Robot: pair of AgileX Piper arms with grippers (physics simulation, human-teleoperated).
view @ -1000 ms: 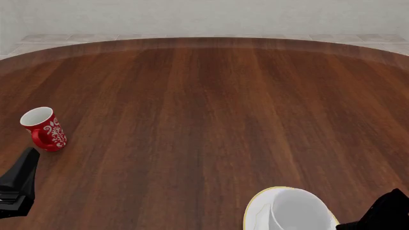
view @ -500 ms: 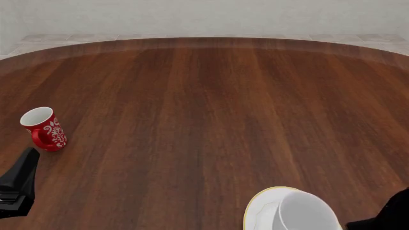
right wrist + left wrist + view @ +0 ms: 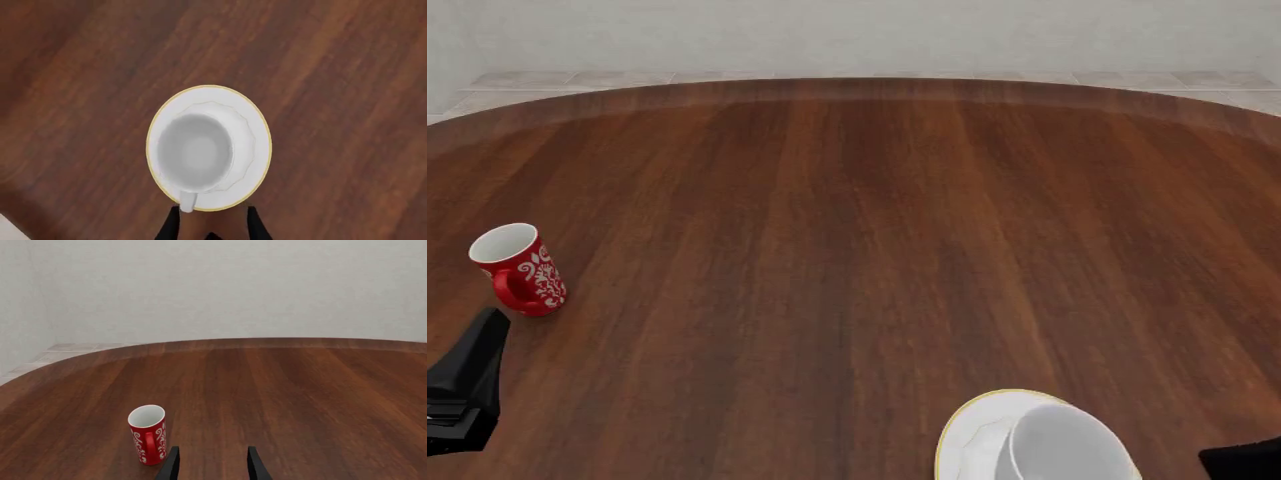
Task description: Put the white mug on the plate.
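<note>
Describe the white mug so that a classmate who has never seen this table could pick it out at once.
Start with the dark wooden table and go to its near edge, right of centre, where a round white plate with a thin gold rim lies. The white mug stands upright on that plate. It is plain and glossy, unlike the patterned red mug far to the left.

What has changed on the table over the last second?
The right gripper has pulled back toward the near edge, nearly leaving the front view, open and clear of the white mug, which stands on the plate. The red mug and left gripper stayed put.
</note>
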